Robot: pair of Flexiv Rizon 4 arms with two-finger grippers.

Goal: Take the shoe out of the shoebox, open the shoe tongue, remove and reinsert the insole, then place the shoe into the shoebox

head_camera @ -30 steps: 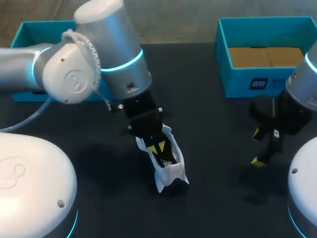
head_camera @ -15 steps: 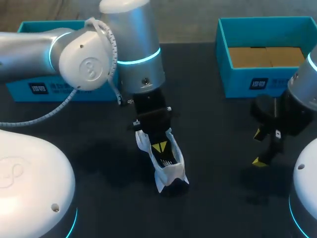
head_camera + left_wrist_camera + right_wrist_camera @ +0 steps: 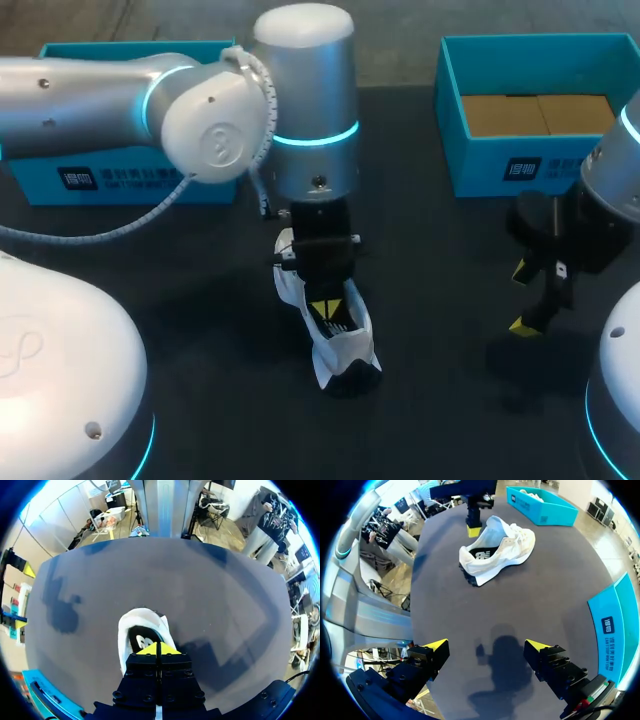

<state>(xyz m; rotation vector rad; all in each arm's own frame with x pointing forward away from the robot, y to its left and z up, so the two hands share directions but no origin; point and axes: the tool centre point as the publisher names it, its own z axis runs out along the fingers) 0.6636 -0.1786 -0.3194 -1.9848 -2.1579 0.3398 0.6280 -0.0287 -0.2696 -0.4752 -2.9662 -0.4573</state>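
The right gripper [image 3: 520, 297] hung over the table [image 3: 430, 420], fingers wide apart, holding nothing. Mid-table the white shoe [image 3: 345, 350] stood on its sole, outside both boxes. White lettering on its dark insole [image 3: 481, 551] was too small to read. The left gripper [image 3: 325, 307] hung over the shoe's opening, yellow tips pressed together; I could not tell whether they touched it. Behind, the teal left box [image 3: 100, 180] and right box [image 3: 450, 120] each bore a white printed label.

Dark matte table [image 3: 440, 310]. Teal box [image 3: 110, 182] at its far left edge, open top. White item [image 3: 529, 494] inside it, seen from the right wrist view, maybe paper; too small to tell.
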